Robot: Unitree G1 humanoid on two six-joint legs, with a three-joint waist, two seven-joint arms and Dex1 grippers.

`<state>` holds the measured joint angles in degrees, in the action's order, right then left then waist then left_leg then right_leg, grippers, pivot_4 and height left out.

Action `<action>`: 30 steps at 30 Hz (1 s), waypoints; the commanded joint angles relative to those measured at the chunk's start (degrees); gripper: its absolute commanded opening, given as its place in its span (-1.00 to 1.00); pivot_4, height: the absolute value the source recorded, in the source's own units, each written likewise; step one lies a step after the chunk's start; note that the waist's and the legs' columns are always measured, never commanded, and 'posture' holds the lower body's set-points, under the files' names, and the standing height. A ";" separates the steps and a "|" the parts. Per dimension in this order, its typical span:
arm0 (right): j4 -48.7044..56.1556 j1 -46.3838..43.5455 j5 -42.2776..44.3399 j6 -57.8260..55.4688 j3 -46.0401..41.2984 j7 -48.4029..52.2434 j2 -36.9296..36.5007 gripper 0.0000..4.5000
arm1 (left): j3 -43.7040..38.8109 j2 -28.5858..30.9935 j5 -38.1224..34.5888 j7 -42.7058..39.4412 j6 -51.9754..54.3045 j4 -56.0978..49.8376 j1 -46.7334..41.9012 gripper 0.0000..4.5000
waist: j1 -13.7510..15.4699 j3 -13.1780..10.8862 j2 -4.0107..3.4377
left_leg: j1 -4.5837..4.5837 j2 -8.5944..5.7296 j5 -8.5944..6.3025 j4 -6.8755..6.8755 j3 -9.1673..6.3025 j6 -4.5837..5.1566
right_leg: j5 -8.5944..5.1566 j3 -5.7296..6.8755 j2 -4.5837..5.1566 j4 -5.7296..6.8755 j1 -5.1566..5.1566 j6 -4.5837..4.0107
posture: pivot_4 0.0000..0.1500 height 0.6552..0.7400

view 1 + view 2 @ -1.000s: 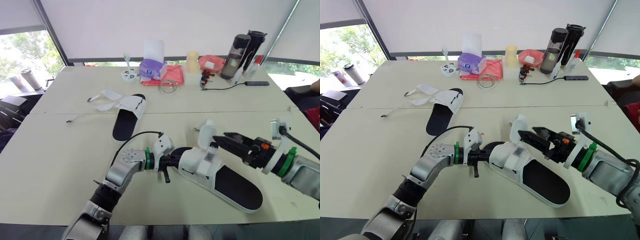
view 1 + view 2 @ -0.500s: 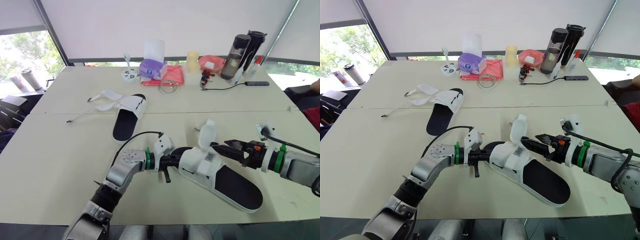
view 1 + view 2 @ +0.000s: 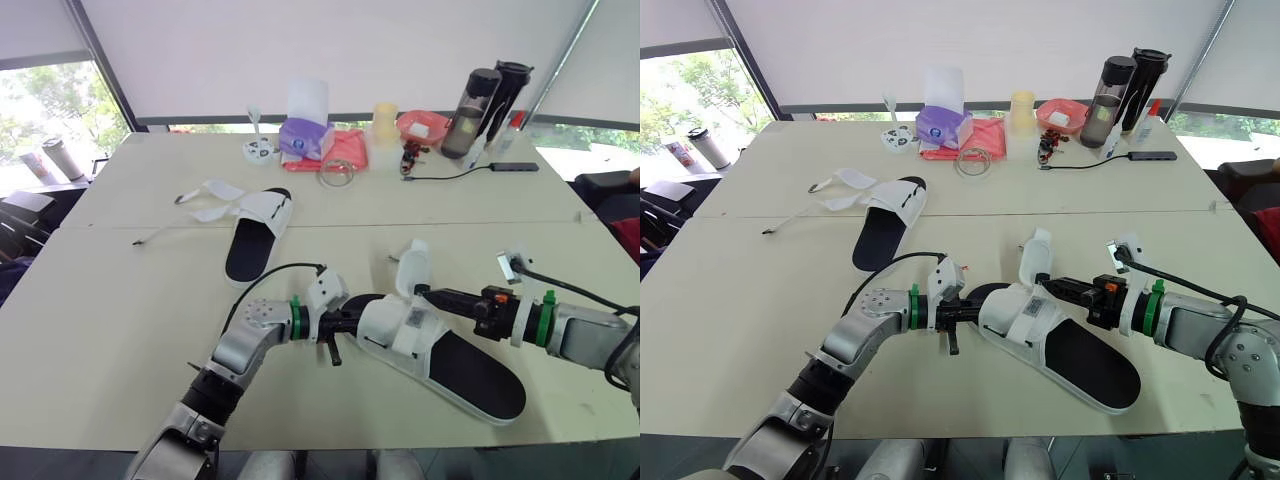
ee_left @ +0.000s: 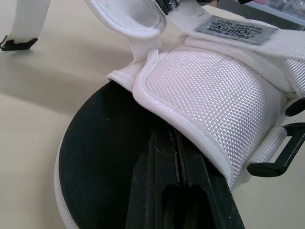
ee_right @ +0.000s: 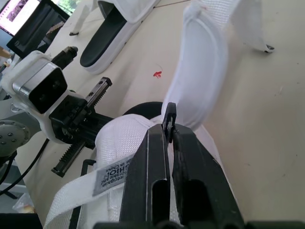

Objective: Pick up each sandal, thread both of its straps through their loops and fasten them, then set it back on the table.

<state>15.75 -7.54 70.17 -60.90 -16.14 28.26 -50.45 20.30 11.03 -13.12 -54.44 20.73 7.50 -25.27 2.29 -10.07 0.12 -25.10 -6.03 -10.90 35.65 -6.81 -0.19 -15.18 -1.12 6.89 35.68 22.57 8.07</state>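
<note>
The near sandal [image 3: 440, 345], white upper on a black sole, lies on the table in front of me. My left gripper [image 3: 345, 318] is shut at its toe end, the fingertips [image 4: 174, 143] tucked under the edge of the white upper over the black footbed. One white strap [image 3: 412, 265] stands up from the upper. My right gripper [image 3: 420, 292] is shut at that strap's base [image 5: 190, 114], with a small black piece showing between its tips. A black loop [image 4: 276, 157] hangs at the upper's side. The far sandal [image 3: 255, 235] lies further back on the left with its loose straps [image 3: 215, 190] spread out.
Along the table's far edge stand a purple tissue box [image 3: 305, 135], a red cloth [image 3: 345, 150], a yellow cup [image 3: 385, 120], two dark bottles [image 3: 480, 100] and a cable with a hub [image 3: 515, 167]. A seam [image 3: 150, 227] runs across the table.
My right gripper has moved down to the base of the raised strap and gone from wide open to shut. The left gripper and both sandals have stayed put.
</note>
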 commanded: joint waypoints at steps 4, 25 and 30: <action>2.79 0.22 3.28 1.60 -5.36 2.59 2.44 -0.97 | 0.31 0.35 1.40 1.40 0.49 1.59 0.84 -1.00 | 0.00 0.00 0.00 | 0.00 0.00 0.00 0.00 0.00 0.00 | 0.00 0.00 0.00 0.00 0.00 0.00 | 1.00 1.00; 2.92 1.06 15.54 6.81 -13.92 -8.21 8.36 -0.97 | 0.51 0.15 1.43 1.19 0.21 2.54 0.17 -1.00 | -0.04 0.00 0.00 | 0.00 0.01 0.00 0.00 0.00 0.00 | 0.00 -0.02 0.00 0.01 0.02 0.01 | 1.00 1.00; 0.13 2.10 11.74 6.21 -12.50 -8.42 8.36 -0.97 | 0.43 0.20 1.41 1.29 0.23 2.44 0.28 -1.00 | -0.04 0.00 0.00 | 0.00 0.01 0.00 -0.01 0.00 0.00 | 0.00 -0.02 0.00 0.02 0.02 0.01 | 1.00 1.00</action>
<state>16.12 -5.20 83.01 -56.33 -27.68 19.95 -42.03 20.31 10.83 -13.12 -54.11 20.38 8.06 -25.54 2.25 -10.07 0.12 -25.10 -6.03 -10.90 35.65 -6.80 -0.19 -15.18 -1.14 6.89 35.70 22.59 8.08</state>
